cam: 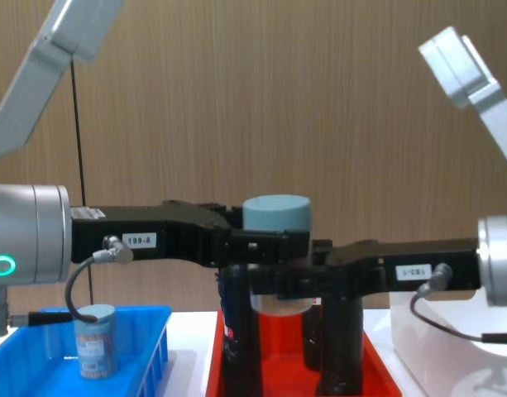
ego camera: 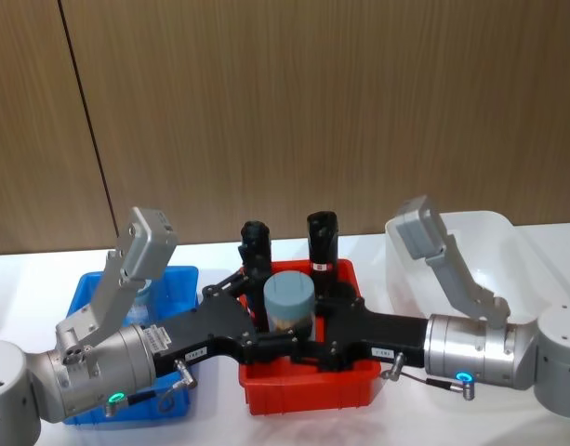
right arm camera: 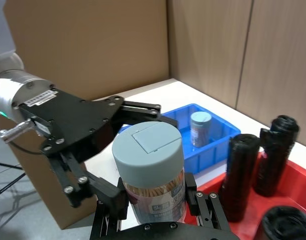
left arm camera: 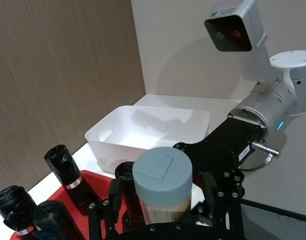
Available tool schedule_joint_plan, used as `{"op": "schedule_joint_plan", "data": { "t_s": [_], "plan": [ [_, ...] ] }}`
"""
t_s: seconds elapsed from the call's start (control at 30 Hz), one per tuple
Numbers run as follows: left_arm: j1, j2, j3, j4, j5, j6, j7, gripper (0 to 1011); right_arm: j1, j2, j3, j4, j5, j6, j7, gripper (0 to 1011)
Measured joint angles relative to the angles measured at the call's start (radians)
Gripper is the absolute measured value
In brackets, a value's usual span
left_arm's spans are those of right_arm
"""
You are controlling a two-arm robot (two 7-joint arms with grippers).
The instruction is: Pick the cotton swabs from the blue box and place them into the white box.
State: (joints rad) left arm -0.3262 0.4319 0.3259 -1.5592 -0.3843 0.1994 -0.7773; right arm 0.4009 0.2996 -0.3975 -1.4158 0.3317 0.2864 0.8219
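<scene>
crate [ego camera: 178,286] left, tray [ego camera: 308,395] middle, bin [ego camera: 494,216] right

Flat black plates with small silver screws form the left gripper [ego camera: 266,321] and right gripper [ego camera: 318,331]; each has a white number sticker [cam: 140,241]. The left wrist [ego camera: 99,367] is a brushed-silver cylinder with a green ring light; the right wrist [ego camera: 461,348] is the same with a blue light. Grey boxy left camera [ego camera: 147,237] and right camera [ego camera: 417,223] on angled grey brackets. Thin black left cable [ego camera: 159,395] and right cable [ego camera: 424,379], metal plugs. Rounded pale-grey arm links [ego camera: 563,358].
</scene>
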Motion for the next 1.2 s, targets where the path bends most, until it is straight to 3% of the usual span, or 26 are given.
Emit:
{"op": "schedule_joint_plan", "data": {
  "t_s": [0.47,0.77,1.2],
  "plan": [
    [0.000,0.000,0.000,0.000,0.000,0.000,0.000,1004,-0.026,0.055,0.045,0.015,0.046,-0.041,-0.067,658],
    [0.000,0.000,0.000,0.000,0.000,0.000,0.000,1004,-0.039,0.105,0.092,0.031,0.079,-0.074,-0.118,658],
    [0.000,0.000,0.000,0.000,0.000,0.000,0.000,1004,-0.032,0.149,0.139,0.063,0.071,-0.091,-0.194,658]
  ]
}}
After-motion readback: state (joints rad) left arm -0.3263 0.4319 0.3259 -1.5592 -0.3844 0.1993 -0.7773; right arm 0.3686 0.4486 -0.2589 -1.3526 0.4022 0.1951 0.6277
